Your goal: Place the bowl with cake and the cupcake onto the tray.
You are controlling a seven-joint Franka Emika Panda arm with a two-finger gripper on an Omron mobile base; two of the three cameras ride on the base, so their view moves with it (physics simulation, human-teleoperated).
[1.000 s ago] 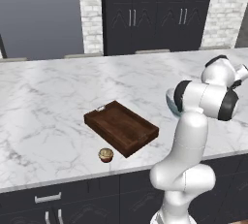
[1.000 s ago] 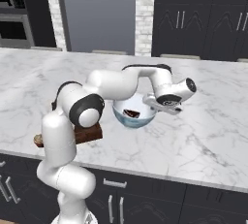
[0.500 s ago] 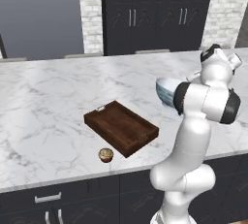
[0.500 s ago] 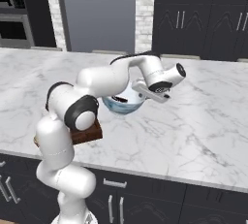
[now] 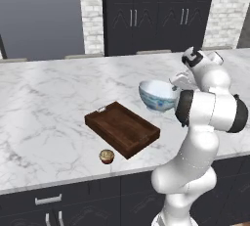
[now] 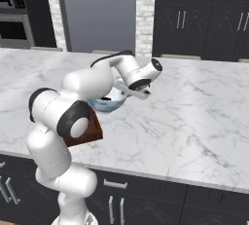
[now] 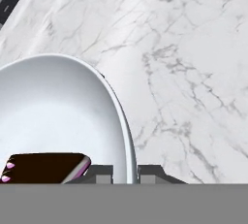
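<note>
My gripper (image 5: 175,86) is shut on the right rim of the pale blue-white bowl (image 5: 157,96) and holds it in the air above the counter, just right of the tray's far end. From the hand camera the bowl (image 7: 58,116) shows its rim pinched between my fingertips (image 7: 101,173), with the dark brown cake wedge (image 7: 46,167) lying inside. The dark wooden tray (image 5: 122,128) lies empty on the marble, its small silver handle at the far left end. In front of the tray, near the counter's front edge, stands the tiny cupcake (image 5: 106,156). In the right base view my arm hides most of the bowl (image 6: 108,103) and tray (image 6: 82,130).
The marble counter (image 5: 44,102) stretches wide to the left and behind the tray. Dark cabinets and a brick wall stand behind it. An oven (image 6: 14,5) is built in at the far left of the right base view.
The arm has swung left, carrying the bowl from the right side of the counter toward the tray. Tray and cupcake have stayed put.
</note>
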